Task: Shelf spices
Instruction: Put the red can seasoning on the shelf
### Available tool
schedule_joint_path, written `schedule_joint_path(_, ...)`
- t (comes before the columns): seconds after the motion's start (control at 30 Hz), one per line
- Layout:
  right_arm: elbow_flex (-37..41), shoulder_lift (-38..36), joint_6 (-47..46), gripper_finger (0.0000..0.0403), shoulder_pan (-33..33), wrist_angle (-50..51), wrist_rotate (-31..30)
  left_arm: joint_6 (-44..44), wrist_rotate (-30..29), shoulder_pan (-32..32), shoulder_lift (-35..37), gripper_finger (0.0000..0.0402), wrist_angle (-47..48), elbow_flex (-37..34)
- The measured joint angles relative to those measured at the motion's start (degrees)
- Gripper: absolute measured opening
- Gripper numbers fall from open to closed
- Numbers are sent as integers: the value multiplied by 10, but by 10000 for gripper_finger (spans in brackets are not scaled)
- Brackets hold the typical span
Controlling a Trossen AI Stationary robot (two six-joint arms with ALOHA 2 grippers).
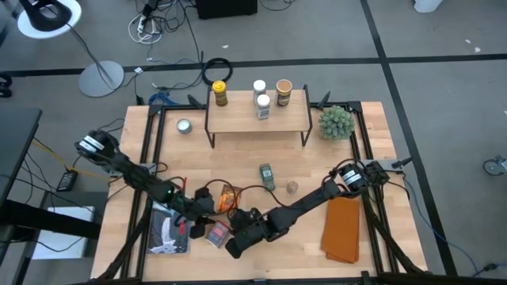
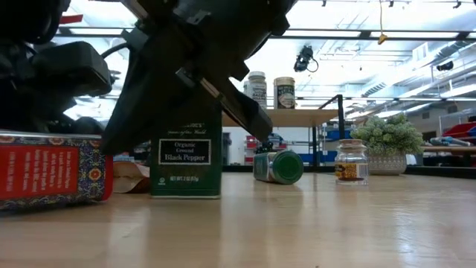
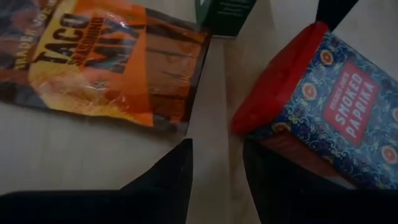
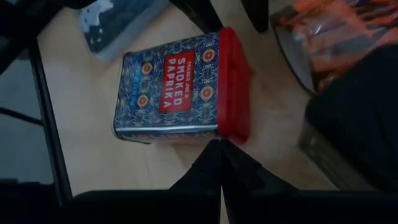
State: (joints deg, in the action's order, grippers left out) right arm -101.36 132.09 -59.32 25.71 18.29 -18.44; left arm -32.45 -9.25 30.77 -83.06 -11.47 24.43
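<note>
The shelf [image 1: 257,120] stands at the table's far middle with several jars on it, one yellow-lidded [image 1: 219,93]. On the table a green-lidded jar [image 1: 267,176] lies on its side and a small jar [image 1: 292,188] stands. Near the front edge are an orange taco packet [image 3: 106,56], an upright dark green pepper tin [image 2: 186,160] and a red-lidded paprika tin [image 4: 174,93] lying flat. My left gripper [image 3: 217,146] is open just short of the packet and the paprika tin. My right gripper [image 4: 221,146] is shut, its tips at the paprika tin's long side. My left gripper has one finger [image 3: 273,177] right beside the paprika tin's lid end [image 3: 261,118]; whether it touches I cannot tell. My right gripper's shut tips slant down at the tin's long side beside the red lid [image 4: 231,134]; whether they touch it I cannot tell.
A flat silver tin [image 1: 184,126] lies left of the shelf and a spiky green plant [image 1: 336,122] stands to its right. An orange cloth [image 1: 344,229] lies at the front right and a grey booklet [image 1: 168,232] at the front left. Both arms crowd the front middle.
</note>
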Motion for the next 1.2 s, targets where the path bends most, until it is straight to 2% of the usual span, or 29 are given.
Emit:
schedule_joint_path(0.37,0,0,-6,0,-5,46,-1,-4,-20,0,-18,145,-50,0)
schedule_joint_path(0.53,0,0,12,0,-3,52,-53,18,-38,0,-18,145,-46,0)
schedule_joint_path(0.63,0,0,15,0,2,50,-62,26,-49,0,-18,142,-51,0)
schedule_joint_path(0.83,0,0,31,0,13,43,-101,41,-77,0,-9,119,-52,0)
schedule_joint_path(1.0,0,0,40,0,22,44,-125,58,-78,0,19,99,-51,0)
schedule_joint_path(1.2,-3,0,48,0,30,51,-147,76,-77,0,46,95,-56,1)
